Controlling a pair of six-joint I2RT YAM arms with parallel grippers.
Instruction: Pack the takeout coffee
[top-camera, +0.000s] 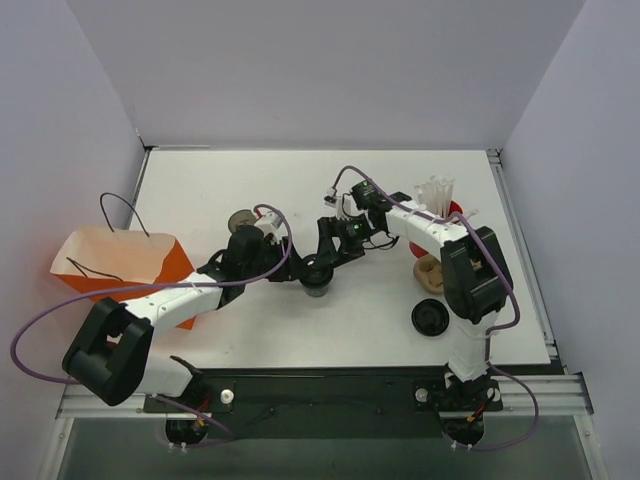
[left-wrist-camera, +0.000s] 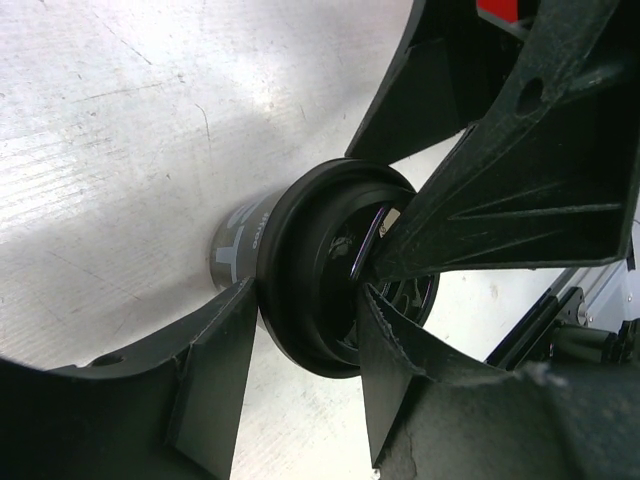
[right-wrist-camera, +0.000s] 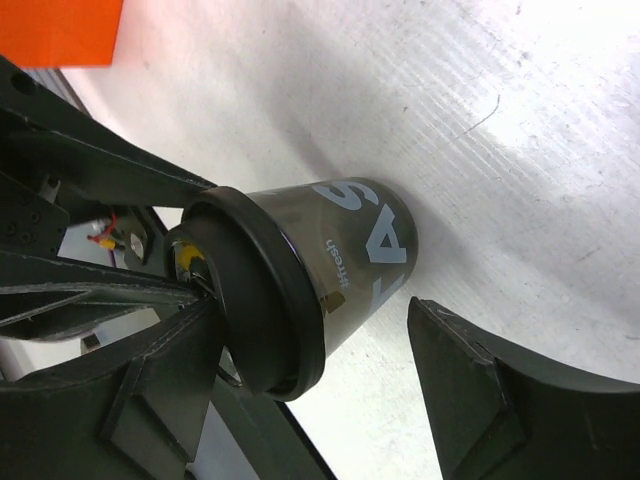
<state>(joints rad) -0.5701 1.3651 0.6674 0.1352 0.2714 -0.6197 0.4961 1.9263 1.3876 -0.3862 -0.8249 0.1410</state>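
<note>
Lidded coffee cup mid-tabletop, both grippers crowded over it

The takeout coffee (top-camera: 318, 278) stands upright near the middle of the tabletop (top-camera: 200, 190), well away from every edge, with bare surface behind it toward the far wall. The right gripper (right-wrist-camera: 312, 308) is spread wide: one finger lies across the top of the black lid, and the other stands off the cup's side wall with a gap of tabletop showing between them. The left gripper (left-wrist-camera: 305, 310) comes in from the other side with its fingers apart. One inner edge sits at the lid's rim and the other finger crosses in front of the lid, but whether either presses on it I cannot tell. The two grippers meet over the lid, so room is tight there. An orange paper bag (top-camera: 110, 262) sits at the left edge, and a loose black lid (top-camera: 430, 318) lies near the right arm's base.
</note>
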